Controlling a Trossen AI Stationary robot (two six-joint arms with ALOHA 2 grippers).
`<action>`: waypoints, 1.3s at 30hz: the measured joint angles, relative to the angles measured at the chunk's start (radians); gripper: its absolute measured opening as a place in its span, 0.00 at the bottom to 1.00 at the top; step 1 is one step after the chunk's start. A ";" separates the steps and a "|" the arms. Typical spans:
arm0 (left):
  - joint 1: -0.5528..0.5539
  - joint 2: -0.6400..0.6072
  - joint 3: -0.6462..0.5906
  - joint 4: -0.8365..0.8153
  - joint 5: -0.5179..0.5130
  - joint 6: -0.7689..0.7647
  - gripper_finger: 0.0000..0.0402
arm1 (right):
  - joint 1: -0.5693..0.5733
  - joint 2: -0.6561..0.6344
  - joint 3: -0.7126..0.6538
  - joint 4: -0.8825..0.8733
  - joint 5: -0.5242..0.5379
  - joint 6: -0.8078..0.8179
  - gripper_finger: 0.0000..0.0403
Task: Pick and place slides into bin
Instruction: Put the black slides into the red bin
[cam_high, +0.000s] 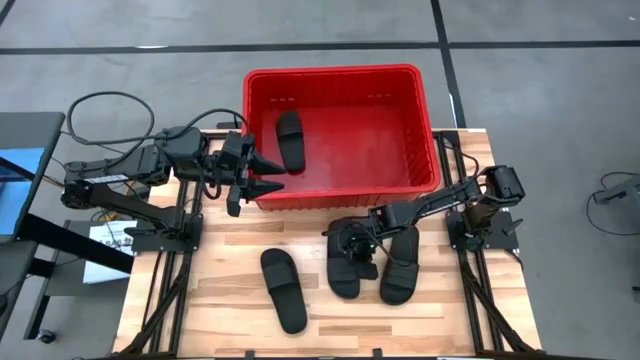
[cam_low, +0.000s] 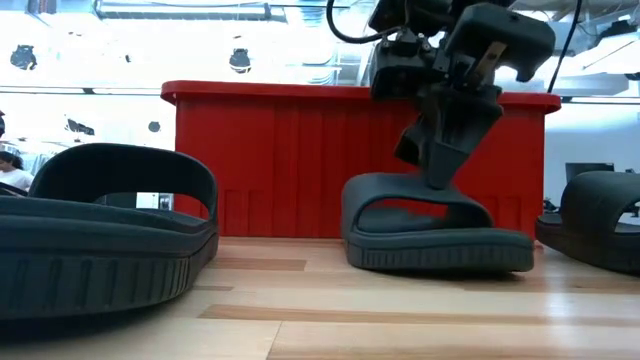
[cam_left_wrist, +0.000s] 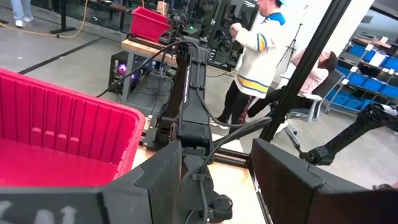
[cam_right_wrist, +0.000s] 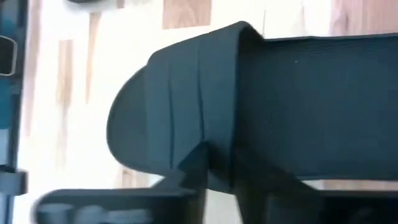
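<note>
The red bin (cam_high: 420, 120) stands at the table's far middle, with one black slide (cam_high: 288, 140) lying flat on its floor at the left. Three black slides lie sole down on the table: one near the front (cam_high: 283, 290), one in the middle (cam_high: 345, 268) and one to its right (cam_high: 400, 268). My right gripper (cam_high: 356, 243) is down on the middle slide (cam_low: 430, 235), shut on its strap. My left gripper (cam_high: 268, 175) is open and empty at the bin's near left corner, and its fingers show in the left wrist view (cam_left_wrist: 217, 186). My right gripper has the middle slide's strap (cam_right_wrist: 186, 118) at its edge. One finger (cam_right_wrist: 193, 171) lies on the strap's outer face, and the strap hides the other. The fingers come slanting down from the table's right (cam_low: 445, 160). The slide rests flat on the table.
The bin's near wall (cam_low: 300, 150) rises just behind the middle slide. The arm bases stand at the table's left (cam_high: 120, 190) and right (cam_high: 490, 215) edges. People show in the room beyond the table (cam_left_wrist: 261, 56). Bare wood lies at the front left (cam_high: 190, 300).
</note>
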 joint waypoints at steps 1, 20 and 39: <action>0.000 0.000 0.000 0.000 0.000 0.000 0.47 | 0.000 0.000 0.000 0.000 -0.015 0.001 0.05; 0.000 0.000 0.000 -0.003 0.000 0.000 0.47 | 0.003 -0.173 -0.003 -0.017 -0.024 0.054 0.00; 0.000 0.000 0.000 -0.002 0.000 0.000 0.47 | -0.008 -0.327 0.351 -0.317 0.036 -0.013 0.00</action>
